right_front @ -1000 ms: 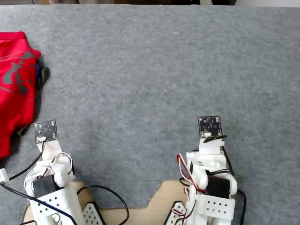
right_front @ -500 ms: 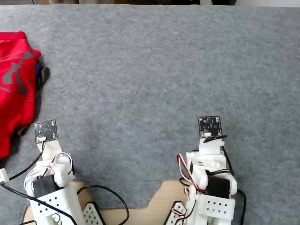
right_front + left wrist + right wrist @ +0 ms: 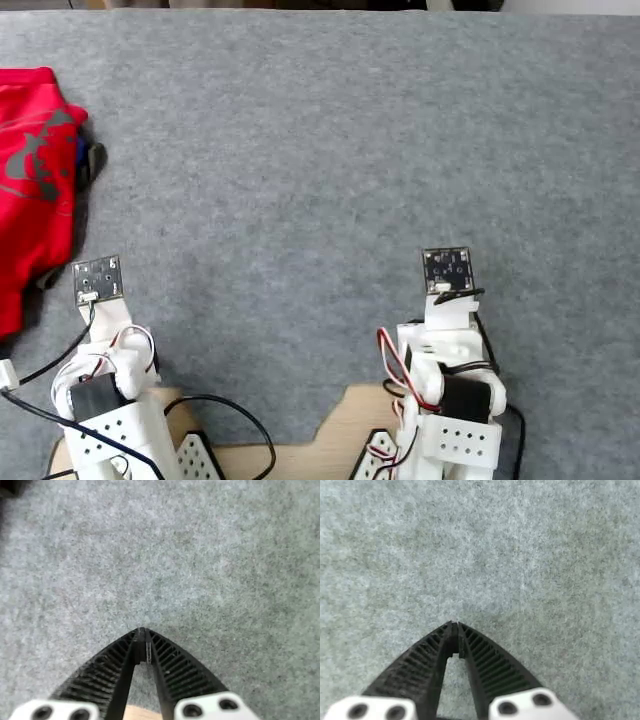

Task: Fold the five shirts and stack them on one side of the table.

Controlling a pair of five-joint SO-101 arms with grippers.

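Note:
A folded red shirt (image 3: 35, 185) with a grey print lies at the table's left edge, with darker cloth (image 3: 90, 160) peeking out beneath it. Both arms sit folded back at the near edge of the table. The left arm (image 3: 100, 350) rests close to the shirt's near corner. Its gripper (image 3: 142, 632) is shut over bare grey felt, holding nothing. The right arm (image 3: 450, 340) stands at the near middle-right. Its gripper (image 3: 454, 626) is also shut over bare felt, with nothing between its fingers.
Grey felt (image 3: 350, 150) covers the whole table. A wooden base board (image 3: 340, 430) and black cables (image 3: 230, 415) lie between the arm bases at the near edge.

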